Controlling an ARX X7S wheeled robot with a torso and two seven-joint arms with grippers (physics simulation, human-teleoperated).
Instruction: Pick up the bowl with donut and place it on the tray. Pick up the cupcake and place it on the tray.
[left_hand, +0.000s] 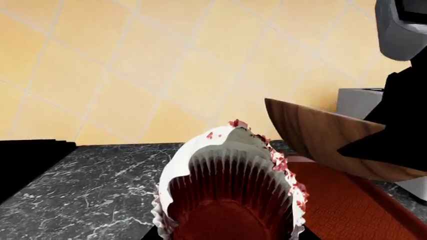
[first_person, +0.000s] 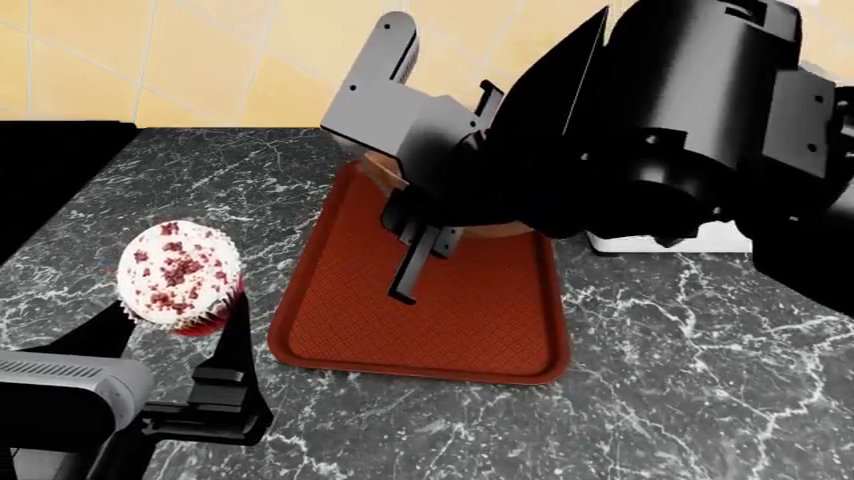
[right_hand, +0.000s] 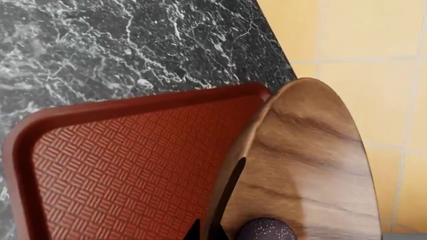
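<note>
My left gripper (first_person: 174, 310) is shut on the cupcake (first_person: 180, 265), holding its red ribbed wrapper (left_hand: 230, 195) above the dark marble counter, left of the tray (first_person: 427, 310). My right gripper (right_hand: 213, 225) is shut on the rim of the wooden bowl (right_hand: 313, 160). It holds the bowl tilted over the tray's (right_hand: 133, 165) far end. The purple donut (right_hand: 267, 231) lies inside the bowl by the gripped rim. In the head view my right arm hides most of the bowl; only a brown edge (first_person: 378, 168) shows. The bowl (left_hand: 313, 140) also hangs above the tray (left_hand: 347, 200) in the left wrist view.
A white appliance (first_person: 667, 240) stands on the counter right of the tray, behind my right arm. A yellow tiled wall (first_person: 160, 60) backs the counter. A black surface (first_person: 54, 170) borders the counter at the far left.
</note>
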